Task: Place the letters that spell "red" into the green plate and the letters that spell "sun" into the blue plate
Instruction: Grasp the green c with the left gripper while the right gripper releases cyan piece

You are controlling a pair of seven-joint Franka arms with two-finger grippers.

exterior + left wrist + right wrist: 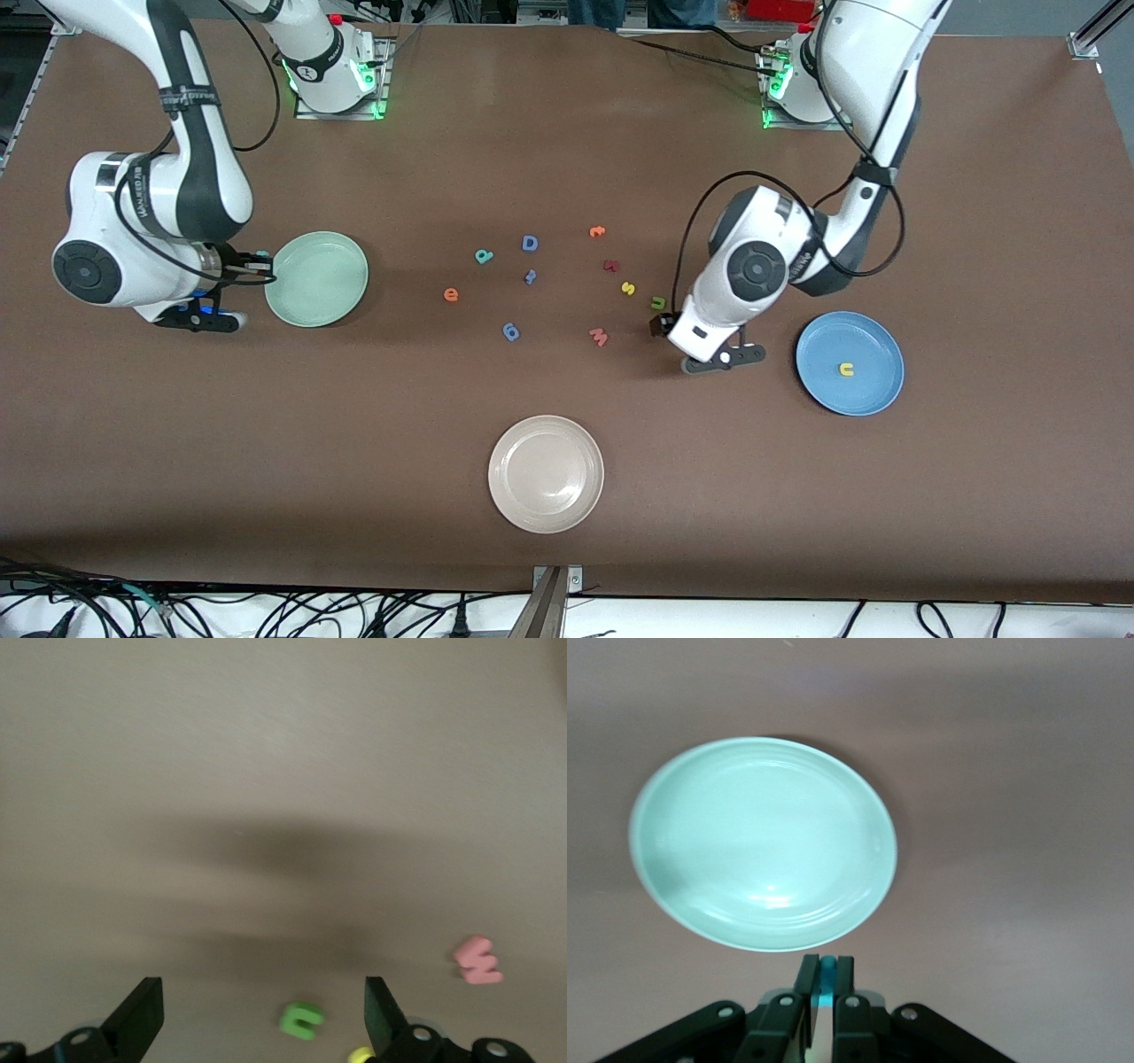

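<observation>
- Brown desk [567, 133] carries three plates and a scatter of foam letters, with an arm at each end.
- Left hand [660, 325] [261, 1020] hangs low over the desk between the letters and the blue plate [877, 390], its fingers [140, 1017] spread wide apart and holding nothing.
- Green n [658, 303] [302, 1020] lies just beside this hand; the left wrist view shows it between the two spread fingers.
- Yellow s [628, 288] [361, 1054] sits close to the n and near the hand, and the pink w [599, 336] [478, 959] is a little farther from it.
- Yellow u [847, 369] lies in the blue plate, apart from the left hand.
- Right hand [263, 261] [824, 967] is at the rim of the green plate [316, 306] [762, 842], fingers together and clamped on a teal letter [825, 973] whose shape is hidden.
- Nothing lies in the green plate.
- Orange e [451, 294] and teal d [484, 256] lie on the desk well away from the right hand, toward the middle.
- Blue D [530, 243], orange t [597, 231] and a dark red letter [610, 264] lie among the rest.
- Cream plate [546, 514] is far from both hands.
</observation>
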